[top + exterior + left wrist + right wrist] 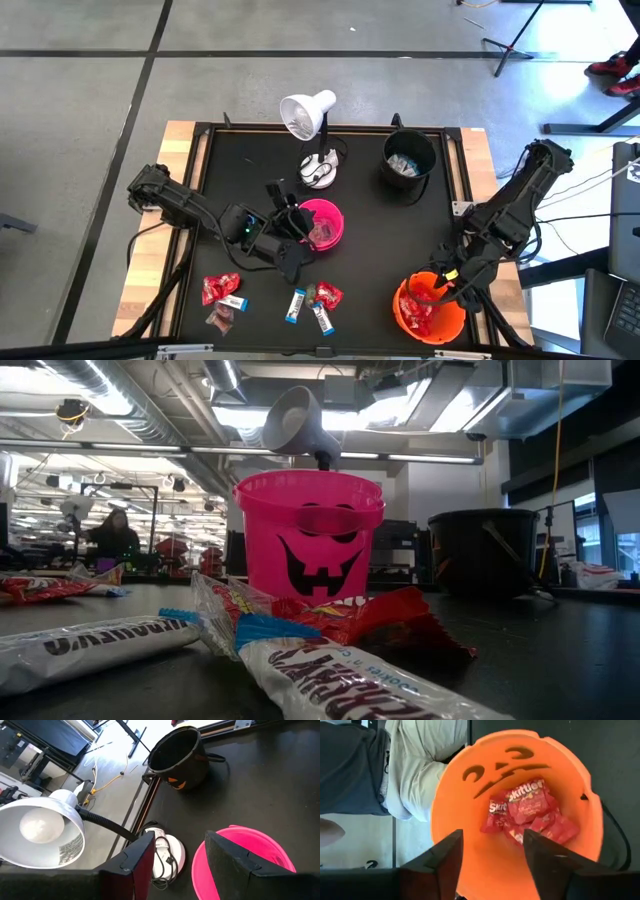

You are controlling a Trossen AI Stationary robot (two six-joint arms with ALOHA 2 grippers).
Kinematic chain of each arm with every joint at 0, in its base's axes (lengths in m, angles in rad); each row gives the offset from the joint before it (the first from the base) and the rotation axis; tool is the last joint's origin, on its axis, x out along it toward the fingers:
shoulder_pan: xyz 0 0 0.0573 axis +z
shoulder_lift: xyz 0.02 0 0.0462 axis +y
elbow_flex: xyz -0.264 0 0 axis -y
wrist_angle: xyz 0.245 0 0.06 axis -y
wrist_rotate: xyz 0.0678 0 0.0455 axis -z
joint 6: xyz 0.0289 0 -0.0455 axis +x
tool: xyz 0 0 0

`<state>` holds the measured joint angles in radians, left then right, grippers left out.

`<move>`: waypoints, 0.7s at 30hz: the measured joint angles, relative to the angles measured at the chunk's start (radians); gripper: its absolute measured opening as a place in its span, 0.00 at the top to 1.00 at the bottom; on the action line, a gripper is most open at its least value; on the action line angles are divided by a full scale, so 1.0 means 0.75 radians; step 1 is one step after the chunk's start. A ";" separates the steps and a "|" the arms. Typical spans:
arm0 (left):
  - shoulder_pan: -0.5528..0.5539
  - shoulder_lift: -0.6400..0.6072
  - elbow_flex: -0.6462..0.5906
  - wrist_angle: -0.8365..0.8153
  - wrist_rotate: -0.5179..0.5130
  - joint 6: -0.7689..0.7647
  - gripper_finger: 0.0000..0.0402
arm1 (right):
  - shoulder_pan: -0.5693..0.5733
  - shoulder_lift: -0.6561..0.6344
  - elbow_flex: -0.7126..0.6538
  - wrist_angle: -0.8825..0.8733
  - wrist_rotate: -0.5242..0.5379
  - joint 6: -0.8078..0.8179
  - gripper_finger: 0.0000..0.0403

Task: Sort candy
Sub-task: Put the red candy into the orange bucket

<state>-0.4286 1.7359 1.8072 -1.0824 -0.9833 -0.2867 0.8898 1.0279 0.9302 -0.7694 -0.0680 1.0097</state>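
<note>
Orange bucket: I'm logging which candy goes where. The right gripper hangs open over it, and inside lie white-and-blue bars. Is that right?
Not quite. The right gripper does hang open over the orange bucket, but inside lie red packets, not white-and-blue bars; the right wrist view shows this.

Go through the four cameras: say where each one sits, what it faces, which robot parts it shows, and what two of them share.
High view: overhead, straight down on the table; both arms, left gripper at the pink bucket, right gripper over the orange bucket.
Low view: table height, looking level across the candy to the pink bucket; no robot parts.
Left wrist view: own fingers, apart, above the pink bucket, lamp beyond.
Right wrist view: own fingers, apart, over red packets in the orange bucket.
Shared: high, low and left wrist views all show the pink bucket.
</note>
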 joint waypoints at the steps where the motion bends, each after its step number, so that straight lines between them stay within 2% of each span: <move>1: 0.000 0.000 0.000 0.000 0.000 0.001 0.59 | 0.000 0.000 0.000 0.008 0.010 0.000 0.48; 6: -0.005 0.000 0.000 -0.001 0.010 0.001 0.59 | 0.000 0.000 0.000 0.032 0.070 -0.002 0.44; 10: -0.025 0.000 0.000 0.001 0.018 0.001 0.59 | 0.000 0.000 0.000 0.027 0.010 -0.002 0.44; 15: -0.081 0.000 0.000 0.058 0.148 0.011 0.59 | 0.000 0.000 0.000 0.028 0.024 0.002 0.44; 21: -0.188 0.000 0.000 0.048 0.311 0.011 0.59 | 0.000 0.000 0.000 0.033 0.192 0.006 0.44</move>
<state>-0.5692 1.7359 1.8072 -1.0463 -0.7503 -0.2783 0.8898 1.0279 0.9302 -0.7446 0.0758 1.0142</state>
